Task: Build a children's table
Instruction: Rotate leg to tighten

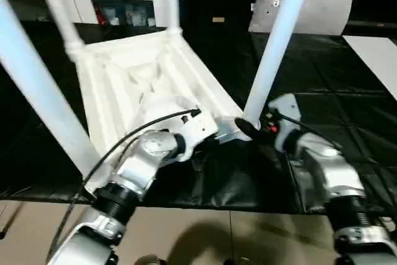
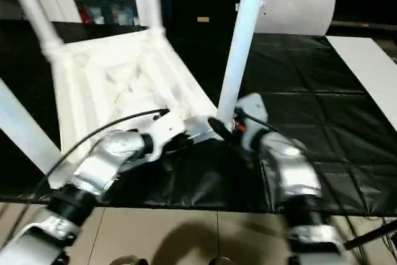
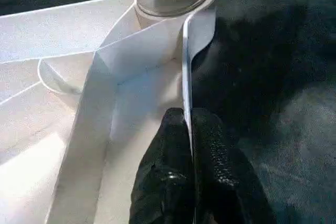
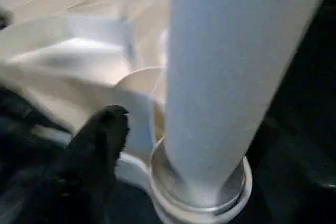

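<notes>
White plastic square table top (image 1: pixel 133 88) laid ribbed underside up on black sheet (image 1: pixel 322 85). Rim clamped by left gripper (image 3: pixel 190 129), jaws closed, for steadying. Long tapered white leg (image 1: pixel 276 44) seated in corner socket (image 4: pixel 198 195); right gripper (image 1: pixel 255 130) beside base, jaws partly open.

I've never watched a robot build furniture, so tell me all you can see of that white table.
The table looks like white plastic and lies upside down on black sheeting, its ribbed underside facing up. Four tapered round legs stand in its corner sockets. The left hand pinches the thin rim near one corner; the right hand is at the base of the nearest leg.
</notes>
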You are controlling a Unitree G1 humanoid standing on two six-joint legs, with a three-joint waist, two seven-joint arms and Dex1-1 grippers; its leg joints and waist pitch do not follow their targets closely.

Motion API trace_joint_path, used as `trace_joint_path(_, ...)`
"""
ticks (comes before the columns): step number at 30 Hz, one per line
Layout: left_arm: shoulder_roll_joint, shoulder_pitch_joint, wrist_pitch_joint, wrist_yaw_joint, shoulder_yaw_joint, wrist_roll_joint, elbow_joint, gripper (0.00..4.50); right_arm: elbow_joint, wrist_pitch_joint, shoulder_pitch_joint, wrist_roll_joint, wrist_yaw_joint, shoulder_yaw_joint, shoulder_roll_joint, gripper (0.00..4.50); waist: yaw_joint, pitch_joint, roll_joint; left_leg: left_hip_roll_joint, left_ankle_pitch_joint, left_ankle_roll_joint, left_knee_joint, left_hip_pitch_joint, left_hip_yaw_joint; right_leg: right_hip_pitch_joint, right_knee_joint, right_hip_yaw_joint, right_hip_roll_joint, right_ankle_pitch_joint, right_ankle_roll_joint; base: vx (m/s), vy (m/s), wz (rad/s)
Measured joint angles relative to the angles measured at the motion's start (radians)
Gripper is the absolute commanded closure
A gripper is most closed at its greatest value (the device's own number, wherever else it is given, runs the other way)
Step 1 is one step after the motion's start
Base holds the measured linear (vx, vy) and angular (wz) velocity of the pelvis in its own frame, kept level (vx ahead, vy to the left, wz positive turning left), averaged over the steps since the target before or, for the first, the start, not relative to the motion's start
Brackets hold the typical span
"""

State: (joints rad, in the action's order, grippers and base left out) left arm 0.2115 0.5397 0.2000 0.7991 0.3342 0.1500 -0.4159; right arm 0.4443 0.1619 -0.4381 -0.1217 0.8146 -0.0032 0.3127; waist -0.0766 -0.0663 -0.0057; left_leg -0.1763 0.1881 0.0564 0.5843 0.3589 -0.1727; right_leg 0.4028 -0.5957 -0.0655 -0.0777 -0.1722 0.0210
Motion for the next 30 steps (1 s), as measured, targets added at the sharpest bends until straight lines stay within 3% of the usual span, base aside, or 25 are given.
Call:
trace_joint_path(5,0.054,-0.007,-0.073,0.111,0.001,-0.032,-0.005,4.50,-0.001,-0.047,0.000,-0.005,0.180,0.040,0.102,0.52,-0.011,0.000,0.000,0.000,0.000,0.000,0.001,0.002,0.000,0.001,0.000,0.000,0.000,0.000,0.000,0.000,0.000,0.00)
trace_joint_path(13,0.133,-0.011,-0.180,0.249,0.012,-0.059,-0.019,4.50,0.028,-0.098,-0.021,-0.058,0.409,0.057,0.169,0.52,-0.014,0.000,0.000,-0.001,0.000,-0.001,0.003,0.004,0.000,0.001,0.000,-0.001,0.000,0.000,0.001,0.000,0.000,0.00)
trace_joint_path(14,0.142,-0.012,-0.187,0.275,0.014,-0.070,-0.018,4.50,0.031,-0.096,-0.026,-0.069,0.436,0.059,0.177,0.80,-0.015,0.000,0.000,-0.001,-0.001,-0.002,0.003,0.004,0.000,0.001,0.000,-0.001,0.000,0.000,0.001,0.000,0.000,0.00)
trace_joint_path(18,0.174,-0.019,-0.220,0.344,0.019,-0.094,-0.015,4.50,0.051,-0.083,-0.047,-0.082,0.504,0.074,0.182,0.88,-0.020,0.000,0.000,-0.002,-0.003,-0.006,0.004,0.005,0.000,0.002,-0.001,-0.002,0.000,0.000,0.001,0.000,0.000,0.00)
trace_joint_path(25,0.195,-0.019,-0.252,0.398,0.029,-0.107,-0.014,4.50,0.091,-0.077,-0.074,-0.104,0.577,0.094,0.170,1.63,-0.033,0.000,-0.002,-0.002,-0.003,-0.006,0.006,0.007,0.000,0.003,-0.002,-0.002,0.000,0.001,0.001,0.000,0.000,0.00)
trace_joint_path(29,0.197,-0.019,-0.256,0.407,0.030,-0.109,-0.014,4.50,0.091,-0.074,-0.077,-0.108,0.599,0.111,0.169,1.80,-0.036,-0.001,-0.004,-0.002,-0.003,-0.006,0.007,0.007,0.000,0.003,-0.003,-0.002,0.000,0.001,0.001,0.000,0.000,0.00)
trace_joint_path(30,0.197,-0.019,-0.256,0.408,0.030,-0.110,-0.014,4.50,0.093,-0.073,-0.077,-0.108,0.605,0.112,0.167,2.13,-0.036,-0.001,-0.004,-0.002,-0.003,-0.006,0.007,0.007,0.000,0.003,-0.003,-0.002,0.000,0.001,0.001,0.000,0.000,0.00)
